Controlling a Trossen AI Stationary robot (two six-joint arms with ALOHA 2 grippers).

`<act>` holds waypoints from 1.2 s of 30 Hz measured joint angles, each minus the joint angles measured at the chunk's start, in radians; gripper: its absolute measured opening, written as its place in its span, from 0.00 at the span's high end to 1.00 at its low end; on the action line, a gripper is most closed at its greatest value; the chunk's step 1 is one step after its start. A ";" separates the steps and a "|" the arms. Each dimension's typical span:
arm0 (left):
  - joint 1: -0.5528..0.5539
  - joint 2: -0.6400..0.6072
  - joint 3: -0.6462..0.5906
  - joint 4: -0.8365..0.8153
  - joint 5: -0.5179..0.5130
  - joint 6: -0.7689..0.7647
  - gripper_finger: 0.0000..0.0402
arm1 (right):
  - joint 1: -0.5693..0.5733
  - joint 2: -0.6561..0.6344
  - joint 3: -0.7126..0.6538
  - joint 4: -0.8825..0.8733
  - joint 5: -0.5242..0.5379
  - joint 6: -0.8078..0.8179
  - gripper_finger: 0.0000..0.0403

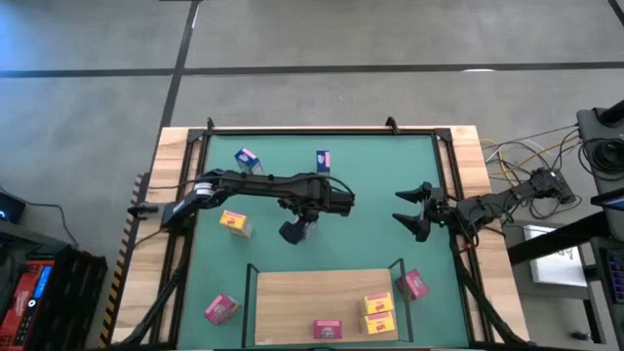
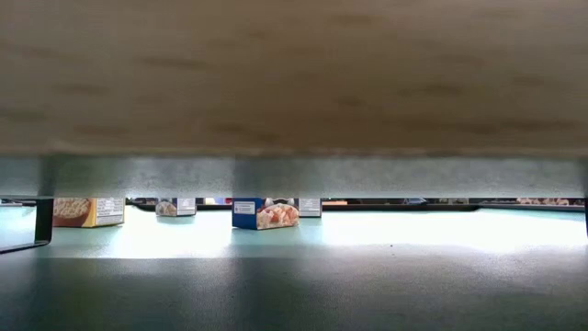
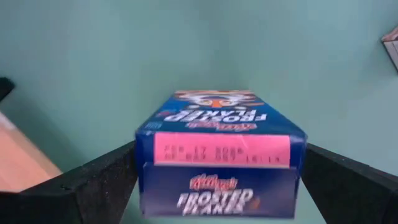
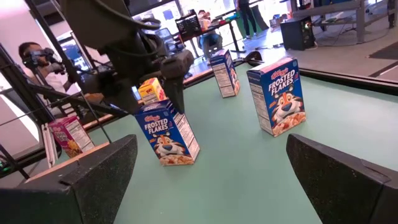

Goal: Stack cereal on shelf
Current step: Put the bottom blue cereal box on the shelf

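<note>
Shelf [image 1: 302, 297]: light-wood board with dark corner posts, raised above the green mat [image 1: 390, 175] at the near edge of the tabletop. On it stand two yellow boxes [image 1: 378, 314] close together and one pink box [image 1: 328, 330].

Cereal off the shelf: a pink box [image 1: 413, 284] just beside the shelf's right post; another pink box [image 1: 221, 309] to its left; a yellow box [image 1: 234, 223] mid-left; two blue boxes at the far side [image 1: 247, 160] [image 1: 323, 161].

Third blue box [image 4: 168, 133]: standing upright mid-mat beneath the left gripper [image 1: 297, 232]. The high view hides most of it under the arm. The left wrist view shows its top flap with a pink label, sitting between the two dark fingers [image 3: 93, 186], jaws spread wide on either side and not visibly pressing it. The right wrist view shows the same box from the side, upright, with the left arm directly above.

Right gripper [image 1: 409, 208]: hovering over the mat's right part, jaws apart, holding nothing.

Low view: mostly the shelf's underside; beneath it, a blue box [image 2: 264, 214] and a yellow box [image 2: 87, 211] stand on the mat.
</note>
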 joint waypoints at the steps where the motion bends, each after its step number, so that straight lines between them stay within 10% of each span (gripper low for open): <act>1: 0.000 0.000 -0.008 0.004 -0.012 0.014 0.00 | 0.000 0.000 0.000 0.000 0.000 0.000 0.01; 20: -0.047 -0.006 -0.019 0.001 -0.126 0.154 0.29 | 0.000 0.000 0.000 0.000 0.000 0.000 0.01; 36: -0.251 -0.055 0.117 -0.098 -0.127 0.308 0.31 | 0.000 0.000 0.000 0.000 0.000 0.000 0.01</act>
